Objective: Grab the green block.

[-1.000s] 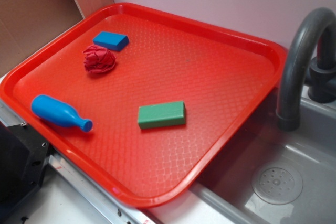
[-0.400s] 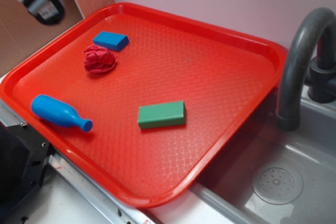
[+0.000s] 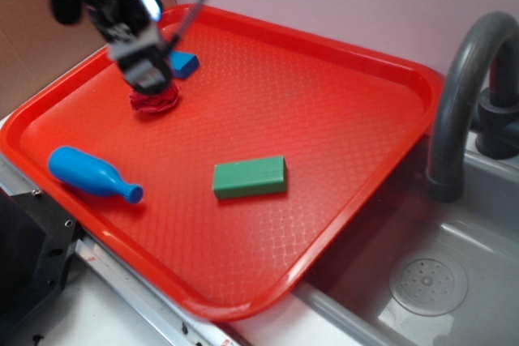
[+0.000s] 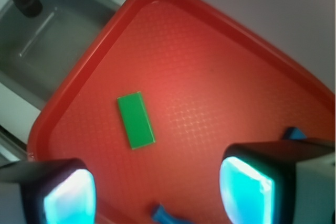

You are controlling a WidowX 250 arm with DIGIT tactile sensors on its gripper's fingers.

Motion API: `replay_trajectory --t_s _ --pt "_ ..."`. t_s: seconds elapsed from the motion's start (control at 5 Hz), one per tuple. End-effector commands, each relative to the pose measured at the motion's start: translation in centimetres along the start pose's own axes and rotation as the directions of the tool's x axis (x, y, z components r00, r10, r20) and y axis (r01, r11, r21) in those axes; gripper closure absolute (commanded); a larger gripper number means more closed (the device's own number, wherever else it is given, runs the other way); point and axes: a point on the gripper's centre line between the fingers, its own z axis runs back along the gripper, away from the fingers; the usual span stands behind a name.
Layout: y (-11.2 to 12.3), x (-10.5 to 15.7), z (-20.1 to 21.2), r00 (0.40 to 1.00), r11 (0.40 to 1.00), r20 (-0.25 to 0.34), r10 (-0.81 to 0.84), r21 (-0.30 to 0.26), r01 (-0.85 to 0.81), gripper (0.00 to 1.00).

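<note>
1. Green block lying flat on red tray, toward six o'clock; looks rigid, light, matte.
2. Gripper spread wide, empty, hovering near ten o'clock; best pinched across short sides.

The arm's end was black and blocky, blurred in the exterior view, with a pale silvery panel on one face and a dark cable arching away behind it. The gripper ended in a dark tip. From the wrist view, its two fingers were black-framed with glossy cyan-lit pads.
</note>
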Motion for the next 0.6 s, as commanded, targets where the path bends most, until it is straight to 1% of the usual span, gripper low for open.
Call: replay_trajectory --t_s 0.0,0.2,0.4 --pt "-1.1 1.6 -5.5 0.996 0.999 -0.079 -0.044 0.019 0.046 0.00" --pt "-1.8 1.6 -7.9 0.990 0.996 -0.126 -0.069 0.039 0.074 0.00" --pt "-1.9 0.9 -10.8 0.980 0.994 -0.173 -0.095 0.032 0.102 0.00"
